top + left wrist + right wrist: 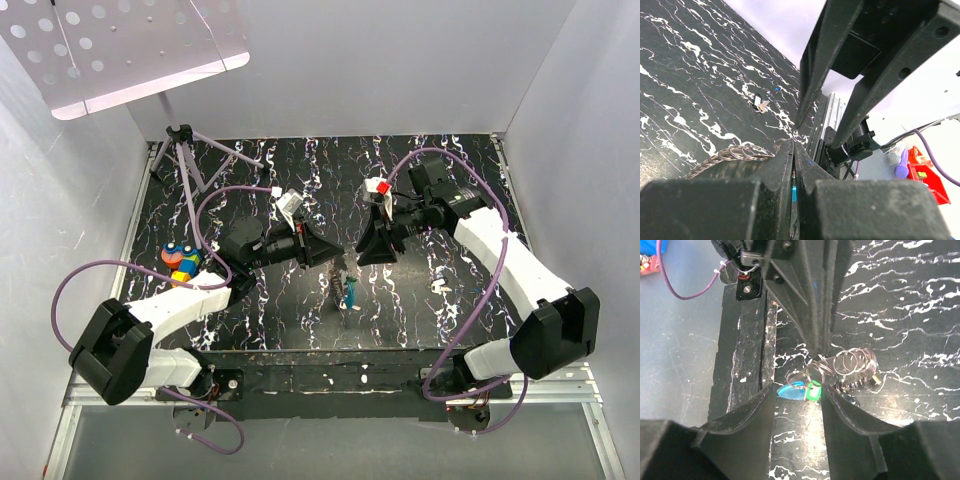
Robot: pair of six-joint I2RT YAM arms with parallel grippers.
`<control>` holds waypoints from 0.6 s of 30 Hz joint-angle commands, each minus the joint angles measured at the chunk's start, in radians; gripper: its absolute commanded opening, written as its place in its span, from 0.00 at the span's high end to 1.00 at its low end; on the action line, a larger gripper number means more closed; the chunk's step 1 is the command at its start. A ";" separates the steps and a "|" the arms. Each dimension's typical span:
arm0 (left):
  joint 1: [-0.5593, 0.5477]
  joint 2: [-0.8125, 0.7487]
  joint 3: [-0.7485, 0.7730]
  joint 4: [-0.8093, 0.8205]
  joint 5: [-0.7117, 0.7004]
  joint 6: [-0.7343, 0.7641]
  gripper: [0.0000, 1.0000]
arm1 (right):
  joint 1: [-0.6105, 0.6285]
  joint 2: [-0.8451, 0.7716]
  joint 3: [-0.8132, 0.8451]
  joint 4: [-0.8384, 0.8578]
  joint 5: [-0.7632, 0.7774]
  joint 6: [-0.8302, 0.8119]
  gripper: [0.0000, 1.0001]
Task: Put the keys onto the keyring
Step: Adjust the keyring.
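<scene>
- far left on the black marbled table stands a small tripod. nearer, beside the left arm, sits a colourful toy of blue, orange and yellow parts.
- the left gripper reaches in from the left toward the middle of the table. its fingers are pressed together, and the wire of the keyring comes out right at their tips, so it looks clamped on that wire.
- the keyring shows as a bunch of thin silvery loops, hanging like a short coil below the left gripper's tips.
- the keys are gathered at the keyring, near the middle of the table and toward its near edge. a blue key and a green key lie side by side, touching or nearly so. they hang above the table.
- the right gripper comes in from the right, facing the left one. its fingers stand apart, short of the blue and green keys, gripping nothing.
- further right, well apart from both grippers, a small metal piece with a dark end lies flat on the table.
</scene>
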 commanded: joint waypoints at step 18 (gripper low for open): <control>0.007 -0.045 -0.005 0.043 -0.036 -0.012 1.00 | -0.001 0.074 -0.091 0.259 -0.090 0.303 0.59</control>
